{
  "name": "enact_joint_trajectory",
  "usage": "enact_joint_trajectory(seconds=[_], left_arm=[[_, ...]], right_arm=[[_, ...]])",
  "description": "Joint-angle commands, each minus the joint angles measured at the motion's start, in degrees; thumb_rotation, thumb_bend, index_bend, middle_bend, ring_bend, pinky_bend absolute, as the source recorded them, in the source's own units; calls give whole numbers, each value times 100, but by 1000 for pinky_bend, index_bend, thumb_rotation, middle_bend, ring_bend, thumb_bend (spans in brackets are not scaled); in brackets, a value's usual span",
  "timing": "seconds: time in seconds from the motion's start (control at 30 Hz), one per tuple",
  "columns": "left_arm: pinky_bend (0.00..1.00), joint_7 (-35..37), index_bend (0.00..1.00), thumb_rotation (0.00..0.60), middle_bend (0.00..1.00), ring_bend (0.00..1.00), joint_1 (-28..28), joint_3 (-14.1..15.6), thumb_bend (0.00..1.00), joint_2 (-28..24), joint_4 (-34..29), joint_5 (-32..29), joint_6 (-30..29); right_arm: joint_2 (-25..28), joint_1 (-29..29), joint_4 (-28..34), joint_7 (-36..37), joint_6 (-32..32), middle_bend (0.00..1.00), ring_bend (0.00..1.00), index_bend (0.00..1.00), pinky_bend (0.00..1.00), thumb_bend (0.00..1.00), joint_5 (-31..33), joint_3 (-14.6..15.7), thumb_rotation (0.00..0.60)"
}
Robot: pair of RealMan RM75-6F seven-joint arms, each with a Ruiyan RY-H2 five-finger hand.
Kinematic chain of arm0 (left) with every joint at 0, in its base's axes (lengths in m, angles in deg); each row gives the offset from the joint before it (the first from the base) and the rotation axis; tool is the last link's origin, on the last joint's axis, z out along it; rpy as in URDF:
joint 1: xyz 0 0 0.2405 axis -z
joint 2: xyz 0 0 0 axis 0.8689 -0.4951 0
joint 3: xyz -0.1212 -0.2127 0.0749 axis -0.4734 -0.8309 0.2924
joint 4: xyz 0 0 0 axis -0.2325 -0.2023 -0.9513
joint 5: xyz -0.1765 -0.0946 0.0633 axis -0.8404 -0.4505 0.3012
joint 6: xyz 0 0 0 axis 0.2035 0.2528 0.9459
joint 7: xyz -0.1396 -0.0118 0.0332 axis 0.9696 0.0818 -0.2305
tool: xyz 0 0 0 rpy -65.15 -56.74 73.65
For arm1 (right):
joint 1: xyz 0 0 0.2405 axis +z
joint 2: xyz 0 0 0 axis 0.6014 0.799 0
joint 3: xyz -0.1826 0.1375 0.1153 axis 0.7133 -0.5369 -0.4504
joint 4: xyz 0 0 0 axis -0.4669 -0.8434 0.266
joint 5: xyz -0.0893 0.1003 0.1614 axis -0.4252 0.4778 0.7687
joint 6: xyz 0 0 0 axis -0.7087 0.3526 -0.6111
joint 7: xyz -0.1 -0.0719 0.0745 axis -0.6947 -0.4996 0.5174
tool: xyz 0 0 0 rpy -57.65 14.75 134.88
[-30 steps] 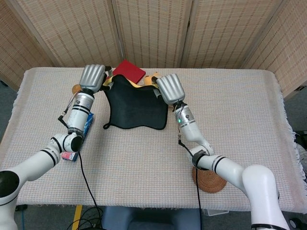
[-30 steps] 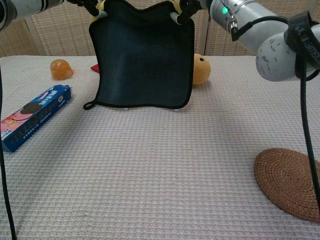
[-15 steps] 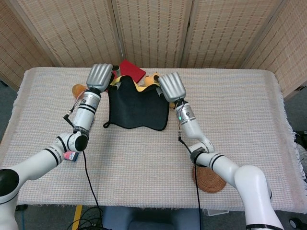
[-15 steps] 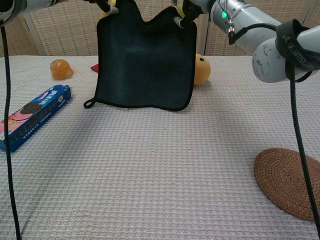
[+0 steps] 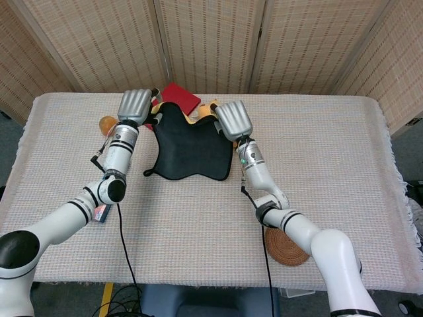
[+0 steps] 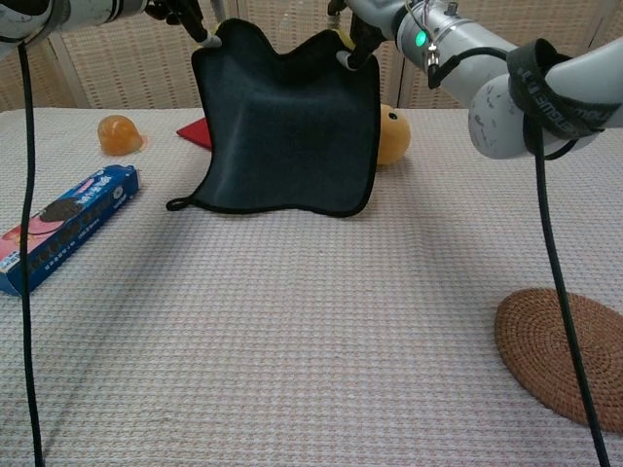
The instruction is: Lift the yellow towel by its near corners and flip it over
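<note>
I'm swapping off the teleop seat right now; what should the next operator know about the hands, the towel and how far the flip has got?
Left hand: holds the towel's upper left corner.
Right hand: holds its upper right corner.
Towel: hanging above the table, dark side facing the chest camera, bottom edge at or just above the cloth.
Done: near corners gripped and lifted.
Left: carry it over, lay it down on its other face, let go. A yellow toy and a red item lie just behind it.
</note>
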Motion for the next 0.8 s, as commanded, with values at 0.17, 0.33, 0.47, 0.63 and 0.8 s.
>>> enact_joint_trajectory(seconds=[0.17, 0.33, 0.47, 0.63, 0.8], left_arm=[[955, -234, 26, 600, 708, 754, 45, 134, 53, 53, 26, -213, 51], [937, -64, 0, 600, 453, 593, -37, 95, 40, 52, -60, -112, -170], [836, 51, 0, 600, 313, 452, -232, 76, 39, -139, -370, -102, -321], [722, 149, 9, 600, 301, 421, -602, 149, 39, -460, -942, -78, -593], [684, 78, 48, 600, 301, 419, -1105, 387, 39, -918, -1765, -185, -858]], right_arm=[[4, 21, 55, -289, -55, 852, 991, 0, 999, 271, 187, -66, 600], [135, -88, 242, -287, 92, 851, 991, 0, 999, 189, 176, -49, 600], [395, -323, 648, -243, 287, 834, 979, 0, 999, 166, 140, -2, 600], [870, -743, 1421, -433, 551, 780, 918, 0, 998, 201, 122, 130, 600], [1568, -1350, 2650, -802, 850, 671, 781, 1, 965, 279, 244, 303, 600]])
